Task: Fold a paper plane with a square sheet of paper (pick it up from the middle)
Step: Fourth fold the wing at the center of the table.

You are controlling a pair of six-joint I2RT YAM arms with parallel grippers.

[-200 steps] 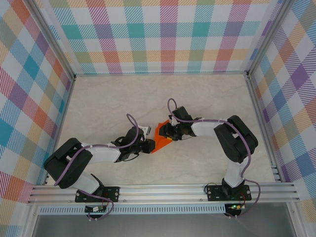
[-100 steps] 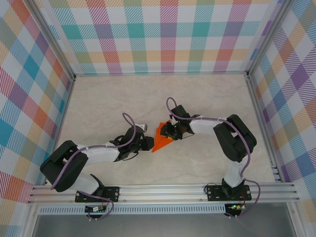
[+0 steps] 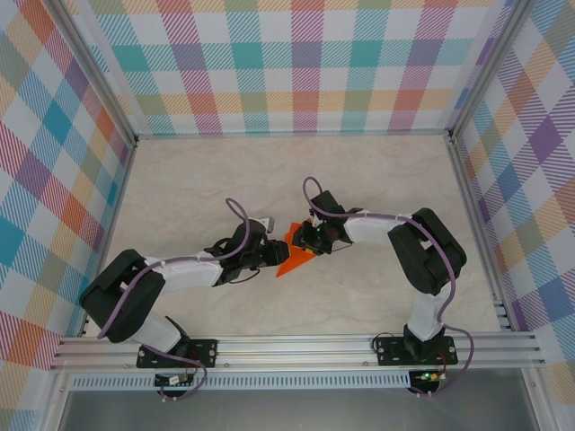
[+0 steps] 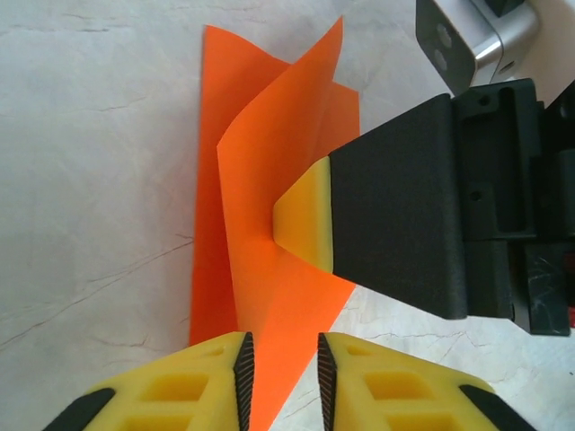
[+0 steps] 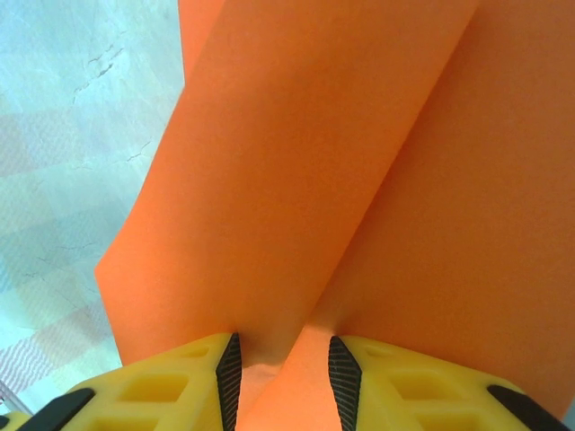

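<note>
Lab cell: plaid walls (image 3: 305, 63), aluminium frame (image 3: 296, 346)

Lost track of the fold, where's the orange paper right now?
At the centre of the top view, the orange paper stands partly folded between the left gripper and the right gripper.

Expect no passage at mid-desk. The left gripper (image 3: 269, 255) and right gripper (image 3: 303, 241) face each other just apart, with the square sheet of paper (image 3: 293, 259) standing folded between them. Its lower corner takes up part of the gap between the left fingers (image 4: 180, 395).

You have bare desk (image 3: 377, 180) behind the pair and to both sides. The left arm (image 3: 184, 269) and right arm (image 3: 373, 232) cross the near half. Plaid walls (image 3: 305, 72) close three sides.
</note>
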